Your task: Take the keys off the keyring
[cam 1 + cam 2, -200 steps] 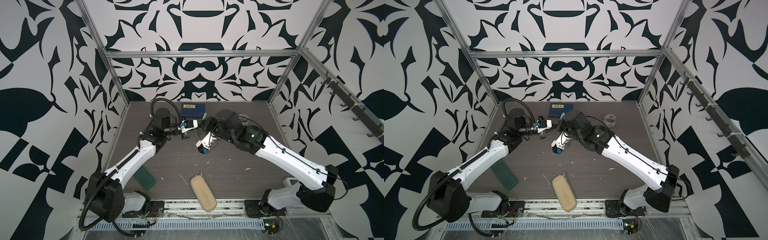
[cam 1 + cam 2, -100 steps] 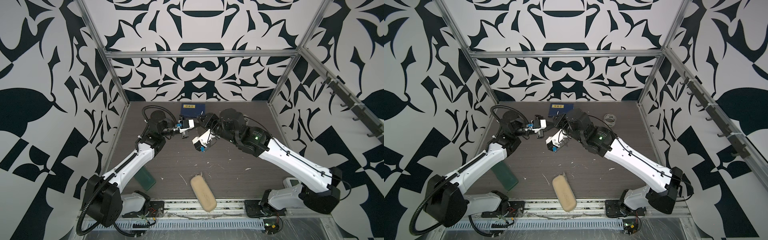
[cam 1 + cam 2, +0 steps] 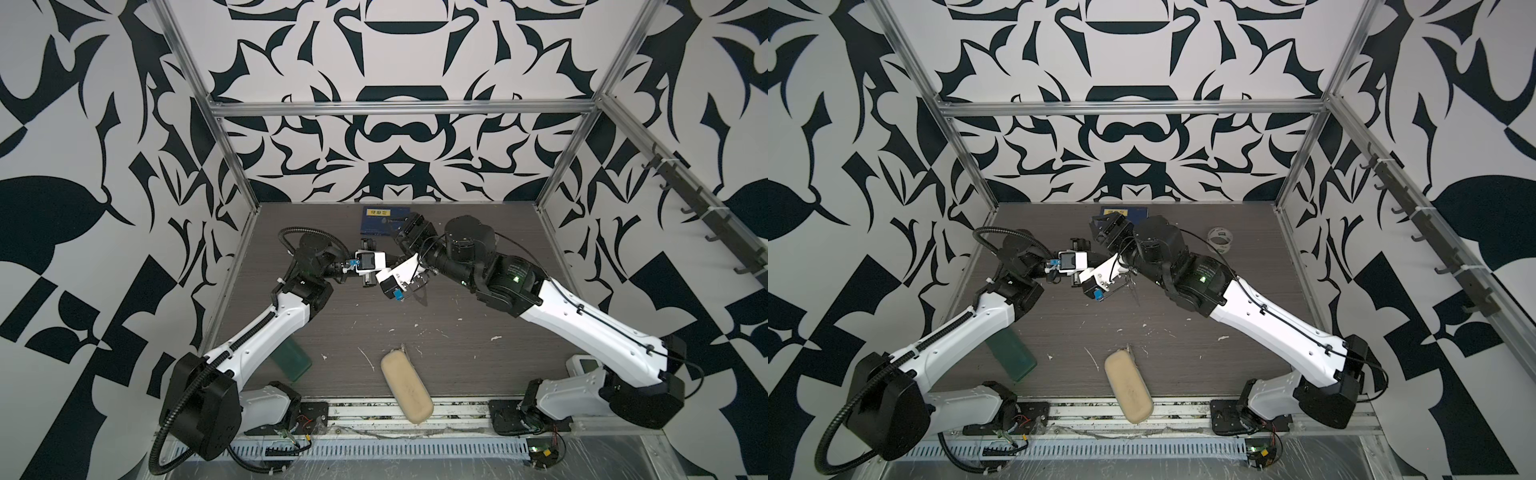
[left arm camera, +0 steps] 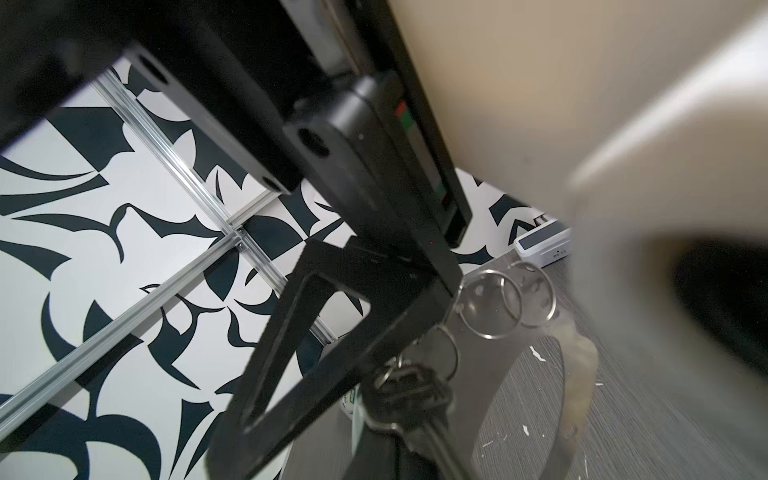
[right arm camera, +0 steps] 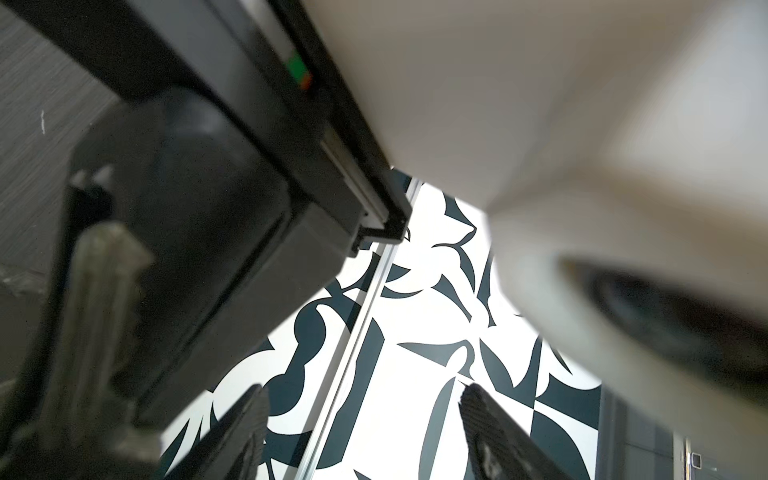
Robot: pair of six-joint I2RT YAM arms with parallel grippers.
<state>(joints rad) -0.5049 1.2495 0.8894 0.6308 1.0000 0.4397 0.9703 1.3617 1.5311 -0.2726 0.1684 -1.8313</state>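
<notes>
Pinching the keyring [image 4: 493, 337] right at its tips, your left end effector [image 4: 451, 291] is clamped on the metal. Two wire rings stick out beside the closed fingers [image 4: 386, 266], a smaller ring hangs under them, and the key [image 4: 411, 399] dangles from that, seemingly clear of the desk [image 3: 340, 324]. A pale, curved band sweeps past the rings in the left wrist view; whether it belongs to the keyring I cannot tell. Your right end effector [image 5: 361, 388] stands wide, with nothing between its fingers [image 5: 241, 428] but the patterned wall behind. In both top views the two wrists meet above the back middle of the desk, the right one overlapping the left, and the keyring is too small and too covered there to make out.

So you look to be at the step of taking hold of the key: one side holds the ring steady, the other is free and has yet to grip anything. The key is on its ring, so nothing is off yet. Next, you would need to bring the open fingers around the key's head — it hangs below the left tips, a blur at the lower left of the right wrist's sight — close on it, then walk it round the split coil while the left grip holds firm.
</notes>
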